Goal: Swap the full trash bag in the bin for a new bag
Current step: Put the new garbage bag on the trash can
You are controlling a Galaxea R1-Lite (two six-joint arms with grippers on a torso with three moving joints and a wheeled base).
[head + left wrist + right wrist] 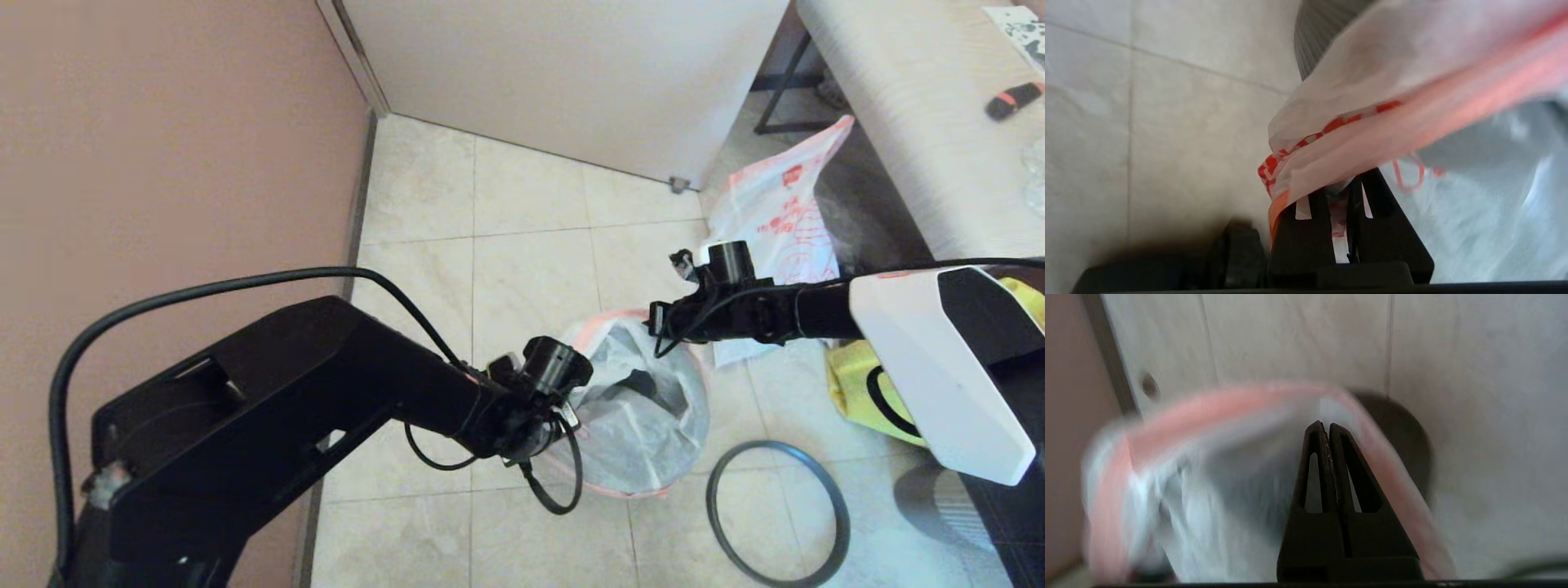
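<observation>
The new bag (645,416), white with a pink rim, is spread open over the bin, whose dark wall shows beside it (1316,36) (1404,433). My left gripper (563,423) is at the near-left rim, shut on a fold of the bag's printed edge (1306,163), with plastic between its fingers (1306,228). My right gripper (658,323) is at the far-right rim, its tips (1325,428) pressed together just inside the pink edge (1216,404). The full trash bag (775,212) stands on the floor behind, against the bench.
The dark grey hoop (775,510) lies flat on the tiles right of the bin. A yellow bag (853,384) sits under my right arm. A white bench (922,122) runs along the right, a pink wall (163,147) along the left.
</observation>
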